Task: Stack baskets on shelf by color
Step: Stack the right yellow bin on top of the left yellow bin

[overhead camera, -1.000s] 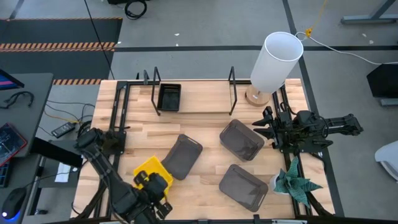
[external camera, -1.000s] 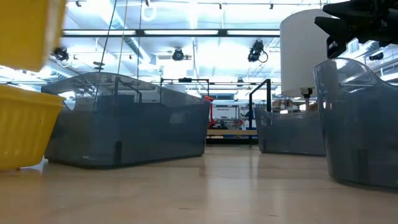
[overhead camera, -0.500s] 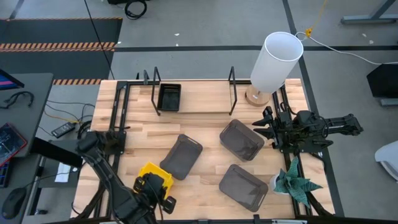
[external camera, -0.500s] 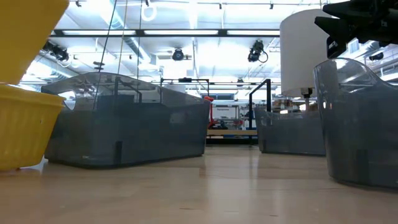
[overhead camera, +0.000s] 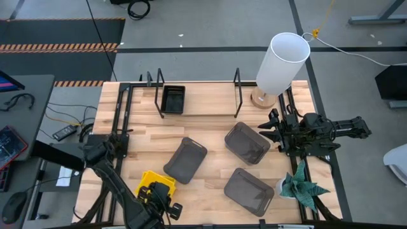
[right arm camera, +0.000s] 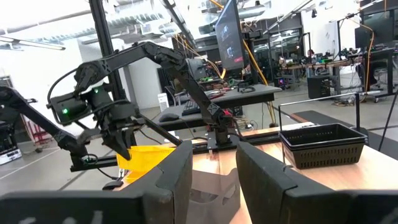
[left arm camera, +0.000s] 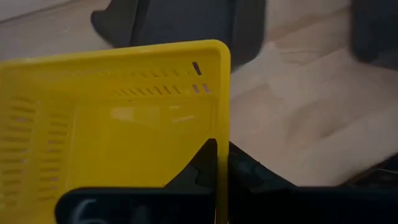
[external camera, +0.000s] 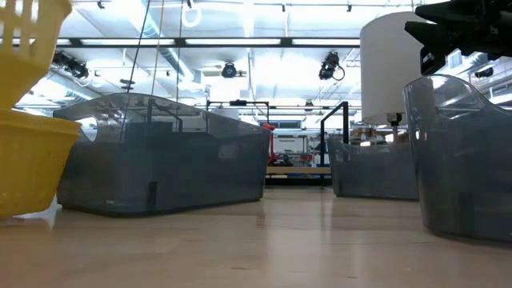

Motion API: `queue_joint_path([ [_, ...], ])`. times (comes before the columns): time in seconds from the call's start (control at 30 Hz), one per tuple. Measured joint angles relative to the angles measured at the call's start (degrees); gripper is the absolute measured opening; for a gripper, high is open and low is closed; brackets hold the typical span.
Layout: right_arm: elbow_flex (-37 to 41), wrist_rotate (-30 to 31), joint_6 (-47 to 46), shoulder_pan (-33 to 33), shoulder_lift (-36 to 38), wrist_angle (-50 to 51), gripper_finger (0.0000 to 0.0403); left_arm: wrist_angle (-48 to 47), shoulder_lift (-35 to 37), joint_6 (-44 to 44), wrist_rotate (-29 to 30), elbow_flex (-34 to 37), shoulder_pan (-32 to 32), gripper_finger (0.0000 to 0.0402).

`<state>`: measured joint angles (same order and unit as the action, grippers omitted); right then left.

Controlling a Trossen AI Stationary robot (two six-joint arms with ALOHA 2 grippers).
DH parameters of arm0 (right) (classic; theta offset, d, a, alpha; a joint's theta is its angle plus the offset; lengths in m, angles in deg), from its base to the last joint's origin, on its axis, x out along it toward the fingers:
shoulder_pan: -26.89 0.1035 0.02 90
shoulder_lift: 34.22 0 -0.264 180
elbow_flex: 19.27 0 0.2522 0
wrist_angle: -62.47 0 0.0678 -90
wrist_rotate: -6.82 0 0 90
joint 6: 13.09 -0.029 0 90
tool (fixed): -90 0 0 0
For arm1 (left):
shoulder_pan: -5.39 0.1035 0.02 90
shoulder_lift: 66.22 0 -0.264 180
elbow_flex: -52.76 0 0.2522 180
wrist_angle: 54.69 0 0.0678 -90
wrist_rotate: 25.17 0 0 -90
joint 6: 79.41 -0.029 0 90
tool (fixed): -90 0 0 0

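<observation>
My left gripper [overhead camera: 158,198] is near the table's front edge on the left, shut on a small yellow basket [overhead camera: 156,181] that hangs in the air. A second yellow basket [external camera: 28,164] stands on the tabletop just below the held one [external camera: 32,32]. Two nested black mesh baskets sit on the wooden shelf [overhead camera: 206,105] at its left end. Three translucent grey baskets [overhead camera: 186,159], [overhead camera: 247,142], [overhead camera: 249,189] rest on their bottoms on the table. My right gripper [overhead camera: 268,129] waits at the table's right side, open. My left gripper pinches one side wall of the yellow basket [left arm camera: 219,134] at its rim, one finger inside the basket and one outside. The fingers slant down from the table's near side. The basket is lifted clear and tilted, above the other yellow basket.
A tall white cylinder lamp [overhead camera: 283,60] stands at the shelf's right end. A green folded-paper plant [overhead camera: 302,187] sits near the right front corner. Black wire uprights [overhead camera: 238,92] frame the shelf. Bare wood lies between the grey baskets and the shelf.
My left gripper has sunk and drifted toward the table's near edge while rolling its wrist. The held yellow basket has turned with it and now hangs lower, closer over the yellow basket on the table.
</observation>
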<state>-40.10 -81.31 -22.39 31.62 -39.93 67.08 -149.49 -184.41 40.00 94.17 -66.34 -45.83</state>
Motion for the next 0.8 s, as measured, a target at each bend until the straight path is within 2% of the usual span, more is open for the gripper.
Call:
queue_joint_path([
  [0.27, 0.00, 0.00, 0.00, 0.01, 0.00, 0.00, 0.0130, -2.77, -2.69, 1.91, -6.43, 0.00, 0.95, 0.0021],
  [0.43, 0.00, 0.00, 0.00, 0.02, 0.01, -0.12, 0.0130, -2.83, -2.95, -0.14, -6.92, 0.00, 0.95, 0.0032],
  [0.8, 0.00, 0.00, 0.00, 0.01, 0.02, -0.18, 0.0130, 0.14, -2.95, -7.92, -6.57, 0.00, 1.19, 0.0106],
])
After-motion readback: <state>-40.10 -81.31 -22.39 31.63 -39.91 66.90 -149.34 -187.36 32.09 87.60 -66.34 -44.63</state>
